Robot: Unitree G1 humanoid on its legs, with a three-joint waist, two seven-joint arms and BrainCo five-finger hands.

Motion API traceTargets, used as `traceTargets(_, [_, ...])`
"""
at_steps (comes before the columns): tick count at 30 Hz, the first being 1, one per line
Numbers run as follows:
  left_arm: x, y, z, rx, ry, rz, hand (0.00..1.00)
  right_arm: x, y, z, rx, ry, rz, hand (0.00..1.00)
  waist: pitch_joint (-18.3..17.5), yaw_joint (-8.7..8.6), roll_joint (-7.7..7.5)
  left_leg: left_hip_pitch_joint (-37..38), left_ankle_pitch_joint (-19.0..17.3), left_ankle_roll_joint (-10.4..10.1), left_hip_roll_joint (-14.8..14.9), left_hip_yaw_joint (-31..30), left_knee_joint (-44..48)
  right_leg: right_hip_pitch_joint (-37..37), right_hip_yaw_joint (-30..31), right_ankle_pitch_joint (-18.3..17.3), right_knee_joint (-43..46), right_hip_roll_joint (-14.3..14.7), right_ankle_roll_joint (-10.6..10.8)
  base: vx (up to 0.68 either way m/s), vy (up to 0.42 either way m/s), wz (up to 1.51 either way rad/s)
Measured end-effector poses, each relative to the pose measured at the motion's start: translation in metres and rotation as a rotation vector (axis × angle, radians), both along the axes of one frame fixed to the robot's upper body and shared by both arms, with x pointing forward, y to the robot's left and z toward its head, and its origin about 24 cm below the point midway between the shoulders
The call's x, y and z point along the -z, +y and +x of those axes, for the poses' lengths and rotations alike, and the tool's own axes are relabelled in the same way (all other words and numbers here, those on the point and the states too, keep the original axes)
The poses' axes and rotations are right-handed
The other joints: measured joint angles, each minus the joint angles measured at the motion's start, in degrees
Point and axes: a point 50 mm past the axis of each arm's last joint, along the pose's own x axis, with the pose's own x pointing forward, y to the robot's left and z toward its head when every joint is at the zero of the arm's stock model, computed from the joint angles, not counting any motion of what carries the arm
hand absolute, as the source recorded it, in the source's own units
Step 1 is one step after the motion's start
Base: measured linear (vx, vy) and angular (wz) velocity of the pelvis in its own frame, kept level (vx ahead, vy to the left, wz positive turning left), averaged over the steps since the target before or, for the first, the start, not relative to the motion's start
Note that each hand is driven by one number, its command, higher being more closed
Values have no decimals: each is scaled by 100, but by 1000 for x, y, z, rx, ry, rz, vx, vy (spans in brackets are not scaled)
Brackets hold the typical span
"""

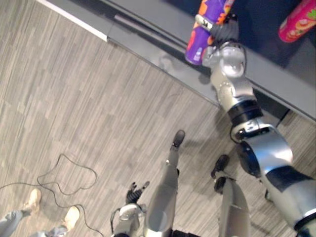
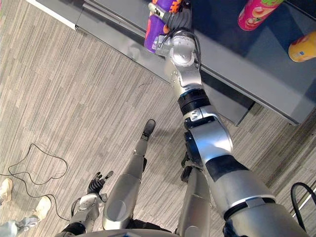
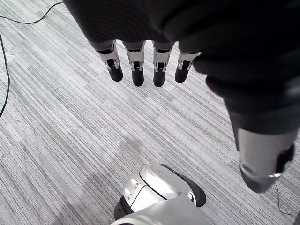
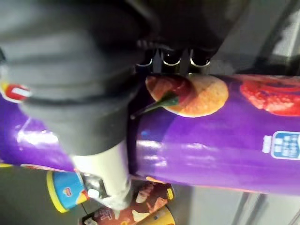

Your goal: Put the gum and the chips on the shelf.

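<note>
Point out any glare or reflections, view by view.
Right wrist view: pale streaks of glare run along the purple chips can, which the right hand grips. Left eye view: the grey shelf ledge is glossy and throws back a faint reflection beside the can. Left wrist view: the carpet floor is matt, with no glare, under the open left hand.

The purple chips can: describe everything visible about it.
The purple chips can is a tall, glossy tube. It is printed with a chip picture, red patches and a small blue-and-white label, with orange near its far end. The right hand grips it mid-body, fingers curled over one side and thumb across the other. It is tilted, with its near end over the grey front edge of the shelf. Whether it touches the shelf cannot be told.
</note>
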Motion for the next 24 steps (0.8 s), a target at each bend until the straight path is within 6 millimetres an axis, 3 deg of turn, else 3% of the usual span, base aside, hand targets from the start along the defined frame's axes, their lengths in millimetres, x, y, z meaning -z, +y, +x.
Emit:
traceTargets(6, [0,3,0,-2,7,9,0,-20,-5,-7,-1,-84,58,100,-4,-115,0,96,53,-20,26,38,-112,13,27,-14,34,5,-23,-14,-30,-3])
traceTargets(16, [-2,3,3,1,-2,11,0,-16,-9,-6,14,-71,64,100,-7,-113,3,64,156,-18,36,3,-277,-87,-3,-20,71,-7,-29,23,-32,2])
traceTargets(24, [-10,-1,19,9,-55,8,0,-18,-6,-8,38,-87,62,100,-21,-110,20,-297,167,-28,0,-14,-184,-484,-9,-47,248,-52,-68,5,-38,1])
